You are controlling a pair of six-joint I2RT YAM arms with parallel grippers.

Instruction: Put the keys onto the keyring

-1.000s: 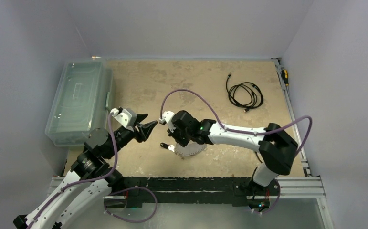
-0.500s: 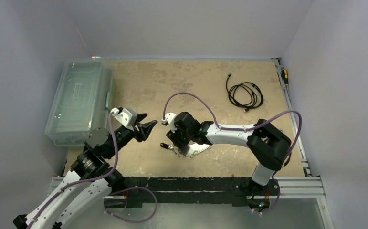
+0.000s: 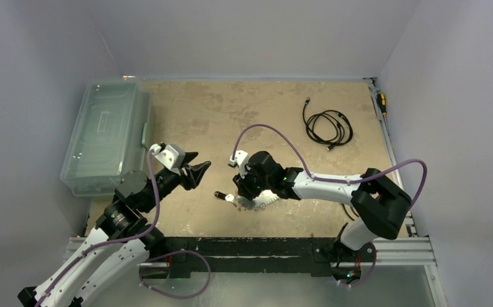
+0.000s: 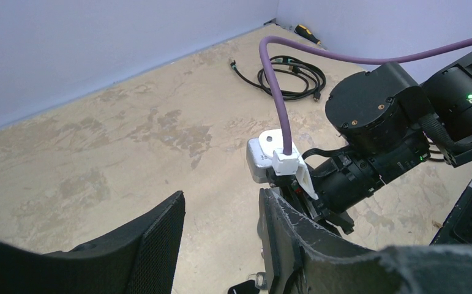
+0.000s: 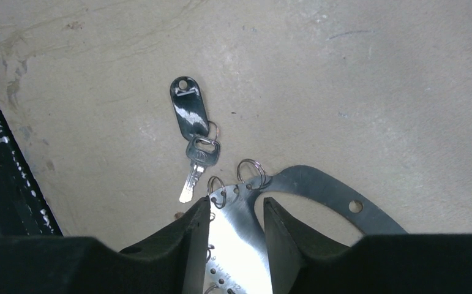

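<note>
The keyring (image 5: 319,187), a flat silvery crescent plate with small split rings along its edge, lies on the table near the front edge (image 3: 264,199). My right gripper (image 5: 236,211) is low over it, one finger on each side of the plate's band, part open. The black key (image 5: 189,113) tag and the silver key (image 5: 198,162) lie linked together just left of the keyring, apart from it. They also show in the top view (image 3: 223,196). My left gripper (image 3: 195,169) is open and empty, raised to the left of the keys.
A clear lidded plastic bin (image 3: 106,137) stands at the left edge. A coiled black cable (image 3: 327,125) lies at the back right, a yellow-and-black screwdriver (image 3: 381,102) by the right wall. The black front rail (image 3: 250,246) runs close in front of the keyring.
My right wrist has shifted a little to the right over the keyring and its purple cable has swung. The left arm and the keys have not moved.
</note>
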